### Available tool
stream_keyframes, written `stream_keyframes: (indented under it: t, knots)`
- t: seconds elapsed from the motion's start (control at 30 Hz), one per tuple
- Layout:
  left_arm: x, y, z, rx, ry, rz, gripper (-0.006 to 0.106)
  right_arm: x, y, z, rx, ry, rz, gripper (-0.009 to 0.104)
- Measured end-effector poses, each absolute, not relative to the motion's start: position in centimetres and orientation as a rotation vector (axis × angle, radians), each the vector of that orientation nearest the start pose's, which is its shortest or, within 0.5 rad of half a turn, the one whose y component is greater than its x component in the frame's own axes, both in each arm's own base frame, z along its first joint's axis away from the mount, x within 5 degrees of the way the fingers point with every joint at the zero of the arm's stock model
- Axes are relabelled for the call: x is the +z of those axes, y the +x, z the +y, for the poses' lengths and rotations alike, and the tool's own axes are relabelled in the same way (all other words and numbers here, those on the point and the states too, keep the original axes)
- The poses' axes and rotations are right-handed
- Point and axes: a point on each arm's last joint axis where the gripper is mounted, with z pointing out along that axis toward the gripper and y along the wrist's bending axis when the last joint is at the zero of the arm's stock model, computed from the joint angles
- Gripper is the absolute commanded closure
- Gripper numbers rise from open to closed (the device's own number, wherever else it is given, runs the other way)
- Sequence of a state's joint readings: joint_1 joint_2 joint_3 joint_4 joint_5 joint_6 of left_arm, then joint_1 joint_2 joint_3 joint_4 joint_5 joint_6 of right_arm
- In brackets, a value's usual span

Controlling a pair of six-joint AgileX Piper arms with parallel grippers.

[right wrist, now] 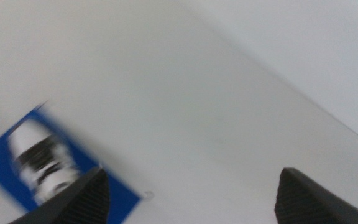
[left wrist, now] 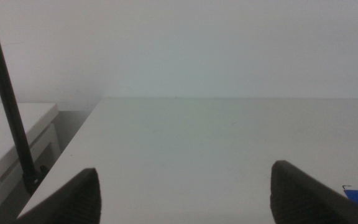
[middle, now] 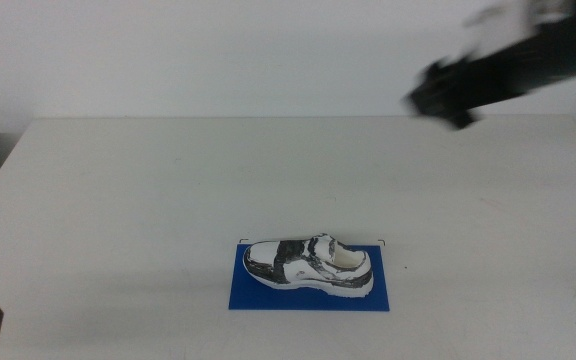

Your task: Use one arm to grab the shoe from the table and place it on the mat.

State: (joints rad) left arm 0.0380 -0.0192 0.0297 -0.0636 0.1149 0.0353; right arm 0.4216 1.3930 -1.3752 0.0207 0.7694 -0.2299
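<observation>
Resting lengthwise on the mat (middle: 308, 298), the shoe (middle: 309, 265) is lying placed while the right claw (middle: 438, 100), spread wide and empty, is hanging high above the surface (middle: 118, 200); retreating upward avoids nudging it.

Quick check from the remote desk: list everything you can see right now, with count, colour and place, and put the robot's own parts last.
shoe: one, white with silver-black panels, lying on the mat, toe toward the middle view's left.
mat: one, deep blue, flat on the table's near middle, under the shoe.
table: one, plain white, filling most of the middle view.
side unit: one, white, beside the table's edge in the left wrist view.
right arm: one, black, blurred, raised above the table's far right corner.
right claw: one, dark, open, holding nothing, high above the table and off to one side of the mat.
left claw: one, dark, open, holding nothing, waiting low at the table's near left.
</observation>
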Motion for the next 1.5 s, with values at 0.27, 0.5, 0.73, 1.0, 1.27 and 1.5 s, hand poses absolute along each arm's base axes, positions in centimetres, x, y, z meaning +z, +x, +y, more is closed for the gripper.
stream_keyframes:
  t: [0.27,0.5,0.73,1.0,1.27,1.5]
  knots:
    - [19.4,5.6,0.1,0.002,-0.047,1.608,0.007,39.1,18.1,3.5,0.034,-0.282,2.006,0.016]
    - [19.4,5.6,0.1,0.002,-0.047,1.608,0.007,34.8,10.5,1.4,0.03,-0.199,1.875,0.009]
    - [19.4,5.6,0.1,0.002,-0.047,1.608,0.007,30.7,6.0,0.7,0.045,-0.181,1.688,0.009]
    - [19.4,5.6,0.1,0.002,-0.047,1.608,0.007,25.5,4.6,0.6,0.056,-0.174,1.655,0.009]
    - [19.4,5.6,0.1,0.002,-0.047,1.608,0.007,21.5,4.9,0.6,0.055,-0.181,1.705,0.01]
    - [19.4,5.6,0.1,0.002,-0.047,1.608,0.007,19.0,5.4,0.7,0.057,-0.187,1.726,0.01]
